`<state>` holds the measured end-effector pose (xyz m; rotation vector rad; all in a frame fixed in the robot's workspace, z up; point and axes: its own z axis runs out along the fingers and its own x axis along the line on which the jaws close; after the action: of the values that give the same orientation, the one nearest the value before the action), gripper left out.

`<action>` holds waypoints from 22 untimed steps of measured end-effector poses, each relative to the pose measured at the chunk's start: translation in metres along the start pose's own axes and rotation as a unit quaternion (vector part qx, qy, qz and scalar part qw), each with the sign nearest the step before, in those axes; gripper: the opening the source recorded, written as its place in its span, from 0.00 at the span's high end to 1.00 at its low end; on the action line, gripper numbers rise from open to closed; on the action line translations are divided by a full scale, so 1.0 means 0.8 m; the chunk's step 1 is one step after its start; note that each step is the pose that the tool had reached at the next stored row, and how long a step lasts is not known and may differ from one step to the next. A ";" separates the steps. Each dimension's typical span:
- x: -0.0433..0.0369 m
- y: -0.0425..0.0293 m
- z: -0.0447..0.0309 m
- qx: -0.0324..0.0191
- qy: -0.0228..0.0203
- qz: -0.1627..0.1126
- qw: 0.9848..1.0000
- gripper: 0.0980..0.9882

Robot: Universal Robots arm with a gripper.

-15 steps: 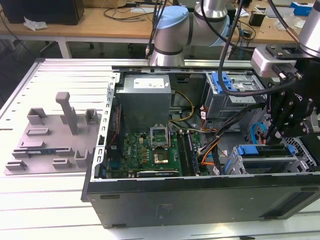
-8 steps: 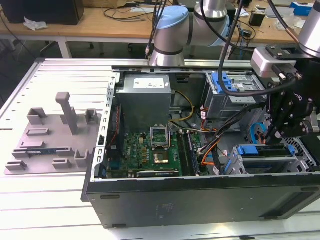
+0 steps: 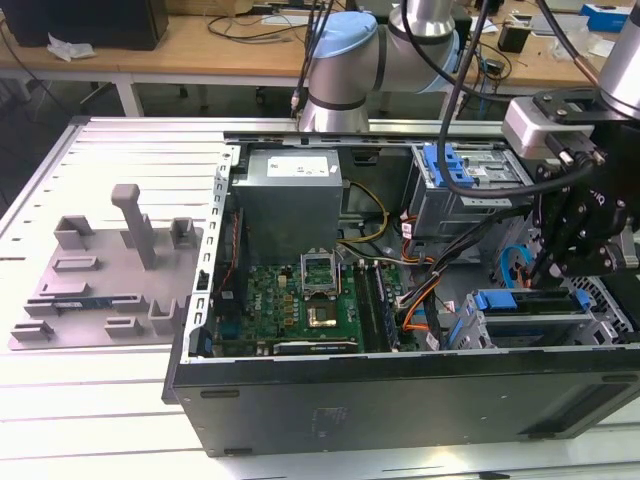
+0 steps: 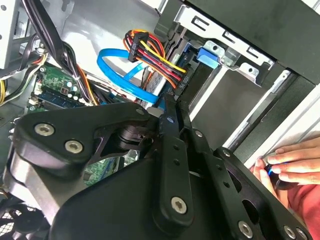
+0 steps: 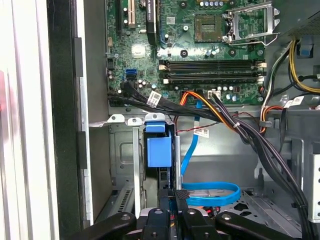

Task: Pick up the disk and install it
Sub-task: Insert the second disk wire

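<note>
White slatted tabletop [image 3: 100, 420] carries an open computer case [image 3: 400, 400], and a grey tray [image 3: 100, 290] with posts lies beside it on the exterior view's left. The gripper [image 3: 540, 268] hangs inside the case, over the drive cage [image 3: 603, 300] at the exterior view's right. The disk [image 3: 515, 300] seems to sit in this cage already, with its blue bracket edge upward, just below the gripper. The gripper is nearly closed, but I cannot tell if it grips something.

I judge the disk to be stiff, rather heavy for its size, and sensitive to shocks. The smooth metal faces can slip, so the blue plastic bracket at its edges looks the better place to hold.

Only the exterior view gives the whole case and the arm. The first wrist view looks down past the gripper [image 5: 176, 195] to a blue latch [image 5: 159, 150], a flat blue cable [image 5: 210, 192] and the motherboard [image 5: 200, 50]. The second wrist view adds a person's hand [image 4: 292, 165] resting at the case edge, well apart from the gripper [image 4: 170, 112].
</note>
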<state>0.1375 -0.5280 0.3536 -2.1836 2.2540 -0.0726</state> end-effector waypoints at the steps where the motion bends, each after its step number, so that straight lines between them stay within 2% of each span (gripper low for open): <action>1: 0.000 -0.0001 0.0004 0.000 0.000 0.000 1.000 0.93; 10: 0.000 -0.0014 0.0035 0.000 0.000 0.000 1.000 0.93; 22: 0.000 -0.0021 0.0126 0.000 0.000 0.000 1.000 0.93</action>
<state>0.1395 -0.5280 0.3436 -2.1835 2.2540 -0.0724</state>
